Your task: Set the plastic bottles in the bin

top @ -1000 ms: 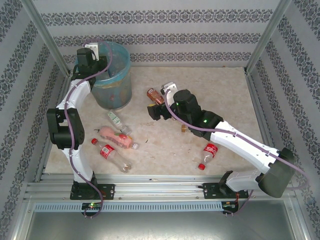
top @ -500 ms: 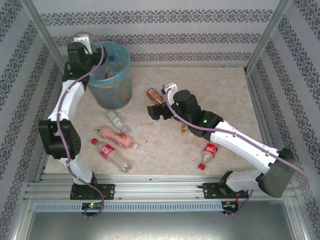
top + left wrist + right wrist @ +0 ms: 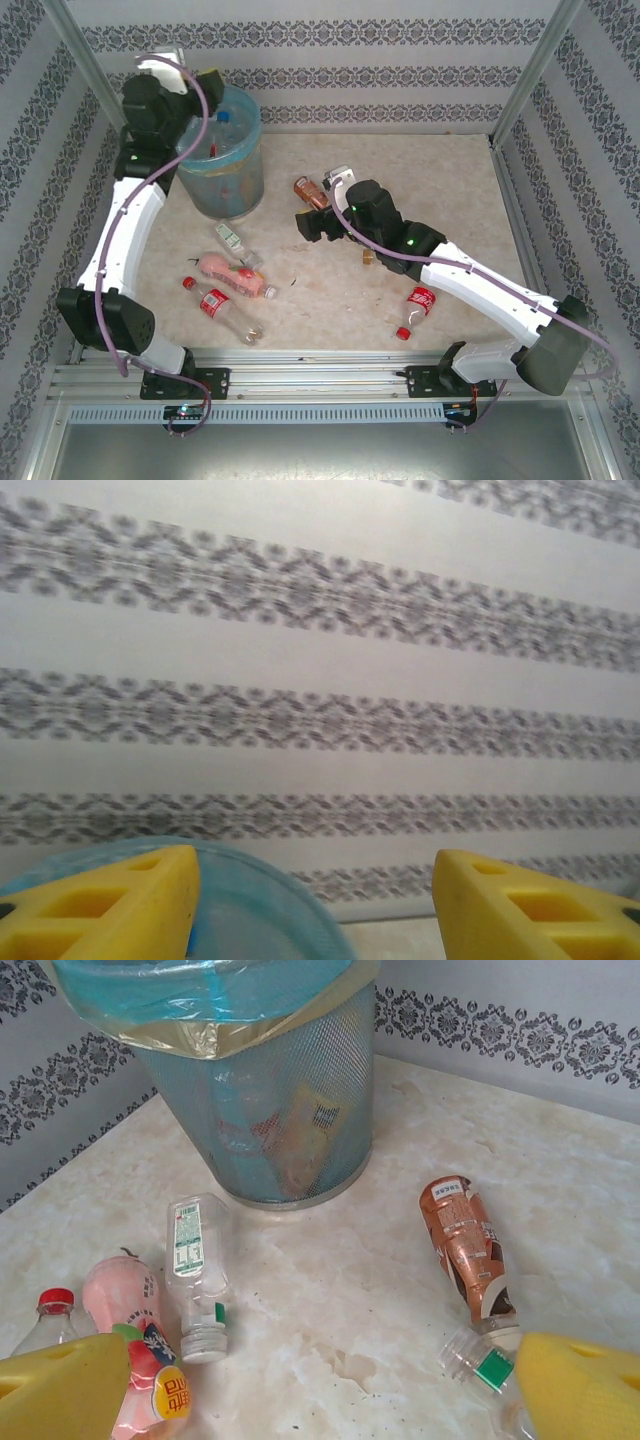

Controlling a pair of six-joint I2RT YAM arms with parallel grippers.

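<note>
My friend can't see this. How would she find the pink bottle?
Start at the big blue bin in the back-left corner. Follow the table toward its near edge: the pink bottle lies on its side beside a red-capped clear bottle. It alone is pink all over.

Bright, even, diffuse light; shadows faint. Wall beyond left tool blurred. Table ahead of right tool sharp.

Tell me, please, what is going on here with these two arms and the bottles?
Two robot arms are clearing plastic bottles into the blue bin. The left gripper hangs open and empty over the bin's rim, and a few bottles already lie inside. The right gripper, also open, hovers well above the table near a brown bottle. Several others, a pink bottle among them, are not yet picked up.
</note>
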